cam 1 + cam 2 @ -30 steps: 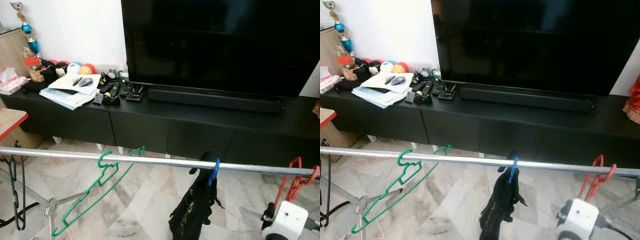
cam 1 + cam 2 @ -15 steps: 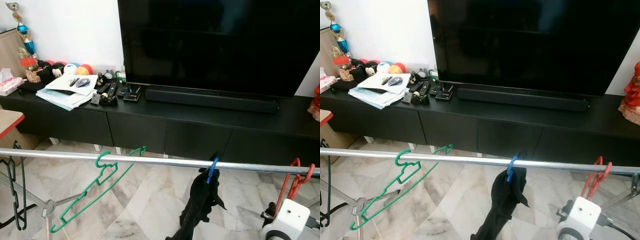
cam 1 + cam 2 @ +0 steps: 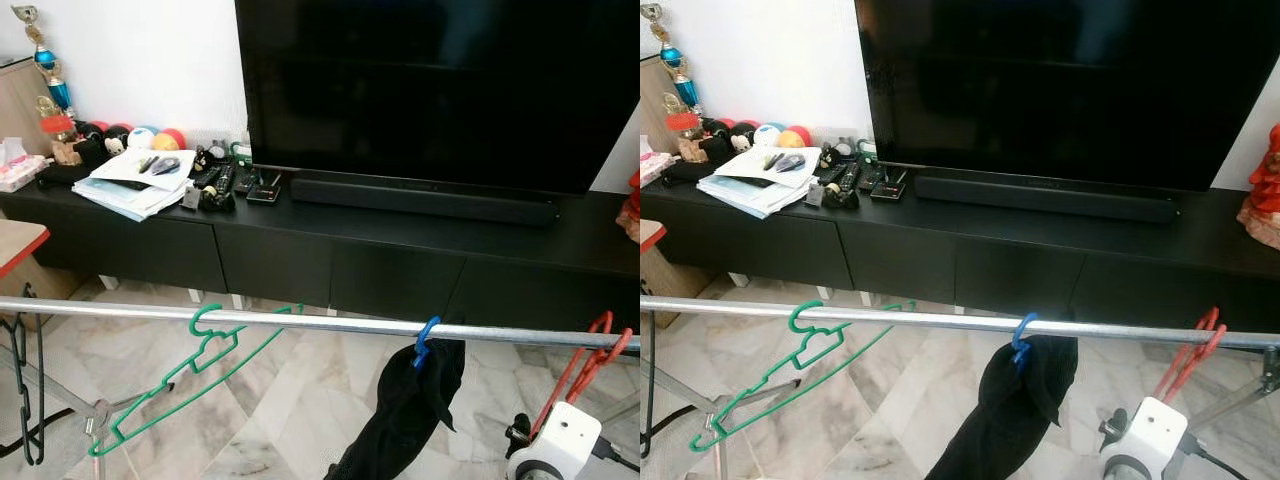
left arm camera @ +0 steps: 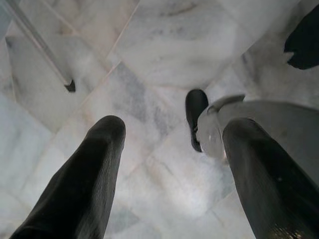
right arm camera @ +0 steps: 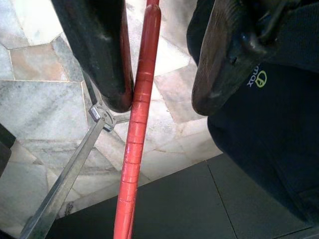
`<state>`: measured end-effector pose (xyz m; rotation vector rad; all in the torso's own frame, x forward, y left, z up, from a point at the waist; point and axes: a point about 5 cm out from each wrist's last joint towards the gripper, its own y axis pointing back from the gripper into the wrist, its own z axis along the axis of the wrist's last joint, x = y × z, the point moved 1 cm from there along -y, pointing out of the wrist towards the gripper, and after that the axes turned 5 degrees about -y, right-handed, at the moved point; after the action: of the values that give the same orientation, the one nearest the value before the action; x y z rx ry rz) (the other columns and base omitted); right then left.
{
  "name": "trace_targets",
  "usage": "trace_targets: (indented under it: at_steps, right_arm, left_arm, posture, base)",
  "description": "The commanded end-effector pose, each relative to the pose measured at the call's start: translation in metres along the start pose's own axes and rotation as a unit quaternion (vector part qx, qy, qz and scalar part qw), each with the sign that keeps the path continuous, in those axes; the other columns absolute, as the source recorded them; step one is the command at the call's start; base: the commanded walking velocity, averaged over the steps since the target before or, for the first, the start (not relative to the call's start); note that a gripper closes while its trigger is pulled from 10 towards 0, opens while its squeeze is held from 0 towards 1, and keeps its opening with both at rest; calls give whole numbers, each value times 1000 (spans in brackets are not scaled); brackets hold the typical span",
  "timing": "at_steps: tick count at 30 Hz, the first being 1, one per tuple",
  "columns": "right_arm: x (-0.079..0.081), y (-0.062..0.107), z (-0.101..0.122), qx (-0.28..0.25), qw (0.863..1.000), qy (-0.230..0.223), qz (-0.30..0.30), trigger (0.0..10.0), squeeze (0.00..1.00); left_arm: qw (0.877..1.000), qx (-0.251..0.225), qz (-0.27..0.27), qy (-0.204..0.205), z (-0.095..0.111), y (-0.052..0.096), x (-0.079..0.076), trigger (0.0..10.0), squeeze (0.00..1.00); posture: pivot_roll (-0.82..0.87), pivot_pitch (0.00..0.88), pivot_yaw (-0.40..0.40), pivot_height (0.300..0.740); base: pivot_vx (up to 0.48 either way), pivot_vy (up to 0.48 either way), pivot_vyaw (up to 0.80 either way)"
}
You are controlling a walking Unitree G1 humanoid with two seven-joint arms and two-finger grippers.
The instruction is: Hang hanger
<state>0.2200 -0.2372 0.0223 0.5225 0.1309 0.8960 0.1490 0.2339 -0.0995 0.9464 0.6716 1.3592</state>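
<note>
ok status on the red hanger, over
Right gripper open around red hanger, one finger touching it. Hanger hooked on rail at its right end. Left gripper open over floor. Black garment hangs just left of it.

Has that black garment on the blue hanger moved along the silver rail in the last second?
No. The black garment on the blue plastic hanger has swung toward the robot's right, in front of the black TV cabinet.

A silver rail (image 3: 320,324) carries a green hanger (image 3: 190,375), a blue hook (image 3: 424,338) with black cloth (image 3: 410,410) and a red hanger (image 3: 578,368), over grey-veined white marble floor (image 3: 290,420).
</note>
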Motion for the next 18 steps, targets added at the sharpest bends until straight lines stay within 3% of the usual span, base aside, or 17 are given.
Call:
trace_targets:
  at_steps: [1, 3, 4, 5, 6, 7, 18]
  right_arm:
    - [-1, 0, -4, 11, 1000, -8, -2, 4902, 0]
    - [-1, 1, -4, 10, 1000, -10, -2, 4471, 0]
    - [-2, 1, -4, 10, 1000, -11, -2, 2392, 0]
    - [-2, 1, -4, 10, 1000, -11, -3, 1373, 0]
    - [-2, 1, -4, 10, 1000, -11, -3, 1098, 0]
    - [-3, 1, -5, 10, 1000, -11, -4, 0, 0]
    - [-6, 3, -7, 13, 1000, -10, -8, 0, 0]
  left_arm:
    - [1000, 8, -3, -5, -8, 2, 2, 10000, 0]
    - [1000, 10, -3, -5, -10, 2, 2, 10000, 0]
    - [1000, 12, -5, -6, -12, 3, 0, 10000, 0]
    - [1000, 12, -6, -7, -12, 3, -1, 10000, 0]
    - [1000, 12, -6, -7, -12, 3, -2, 10000, 0]
    - [1000, 13, -7, -7, -13, 3, -2, 10000, 0]
    - [1000, 12, -17, -9, -15, 2, -13, 10000, 0]
  posture:
    - [26, 0, 6, 740]
    - [25, 0, 6, 740]
    - [25, 0, 6, 740]
    - [25, 0, 6, 740]
    - [25, 0, 6, 740]
    - [25, 0, 6, 740]
    - [20, 0, 1, 740]
  base:
    - [0, 0, 0]
    - [0, 0, 0]
    - [0, 0, 0]
    - [0, 0, 0]
    - [0, 0, 0]
    - [0, 0, 0]
    - [0, 0, 0]
